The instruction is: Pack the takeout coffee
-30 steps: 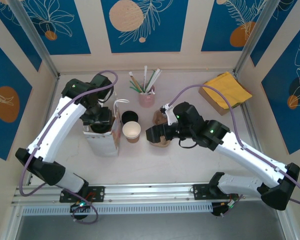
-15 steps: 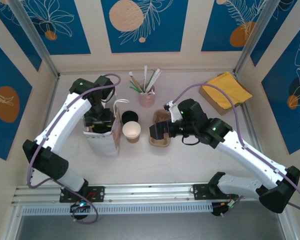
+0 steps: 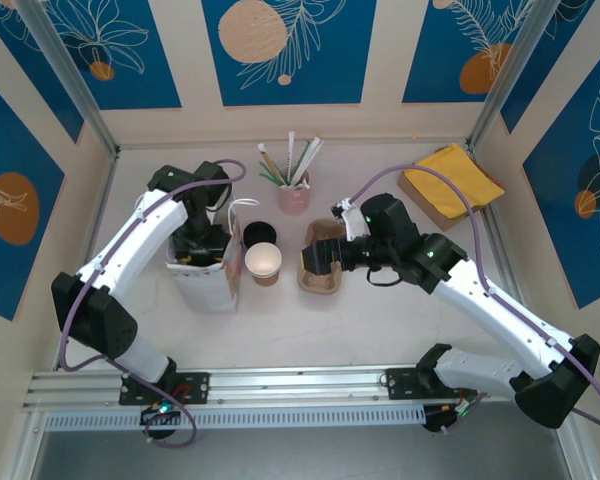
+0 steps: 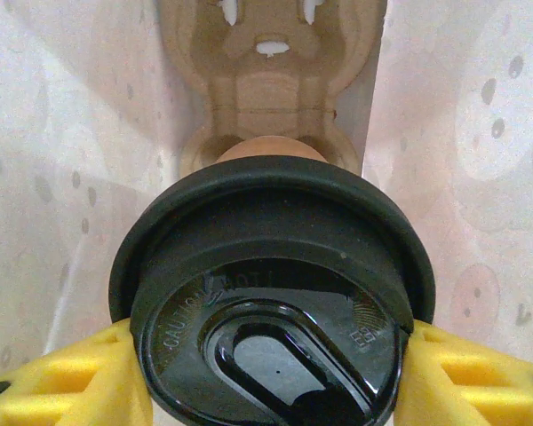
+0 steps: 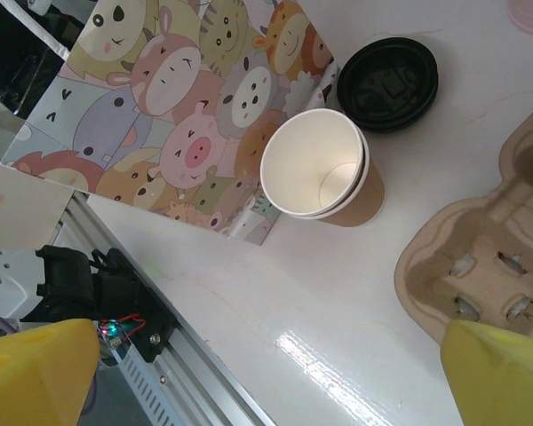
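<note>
In the overhead shot, the left arm (image 3: 130, 245) on the left is hunched over with the left gripper (image 3: 202, 245) poked straight down into the paper bag (image 3: 205, 288), and from there you can't tell what it's got. The left wrist cam sorts that out. The takeout coffee (image 4: 271, 293) is inside the bag, with yellow pads (image 4: 58, 382) clamped on either side of it, above a pulp tray (image 4: 271, 80) lower in the bag. Moving right there's an open cup (image 3: 263, 261), a loose black lid (image 3: 259, 234), then a second carrier (image 3: 320, 278). Versus a second ago, the left arm's upper joint swung right, and the right gripper (image 3: 315, 258) slid up and right, uncovering more of that carrier. The right arm (image 3: 480, 295) reaches in from the lower right, fingers (image 5: 35, 373) spread wide and holding nothing.
</note>
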### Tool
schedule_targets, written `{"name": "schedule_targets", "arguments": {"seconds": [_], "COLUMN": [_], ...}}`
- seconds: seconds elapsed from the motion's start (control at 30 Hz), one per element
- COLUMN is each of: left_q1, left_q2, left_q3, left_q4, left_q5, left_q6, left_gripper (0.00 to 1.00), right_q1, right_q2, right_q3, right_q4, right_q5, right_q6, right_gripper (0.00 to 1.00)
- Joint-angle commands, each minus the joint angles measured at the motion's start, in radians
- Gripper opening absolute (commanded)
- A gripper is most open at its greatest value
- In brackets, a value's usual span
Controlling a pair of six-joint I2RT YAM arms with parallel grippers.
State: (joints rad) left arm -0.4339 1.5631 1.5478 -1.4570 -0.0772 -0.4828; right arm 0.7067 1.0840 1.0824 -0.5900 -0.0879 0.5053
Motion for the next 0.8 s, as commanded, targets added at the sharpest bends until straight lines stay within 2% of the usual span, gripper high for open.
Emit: {"name": "schedule_targets", "arguments": {"seconds": [0.0,0.77], "left_q1": [0.017,0.035], "left_q2": [0.014,0.014], "left_q3": [-0.030,-0.167], "left_q4": [0.024,0.109], "left_q5": [0.022,0.040], "left_q6": [0.033,0.043], "left_gripper": [0.50,0.50], "right_q1": [-0.007,-0.023], "right_q2": [0.007,0.029], "right_q3": [-0.008,0.005], "right_q4": [0.011,0.008], "right_q5": [-0.035,-0.045], "right_q6": [-0.014,-0.016], "right_gripper": [0.99,0.99]}}
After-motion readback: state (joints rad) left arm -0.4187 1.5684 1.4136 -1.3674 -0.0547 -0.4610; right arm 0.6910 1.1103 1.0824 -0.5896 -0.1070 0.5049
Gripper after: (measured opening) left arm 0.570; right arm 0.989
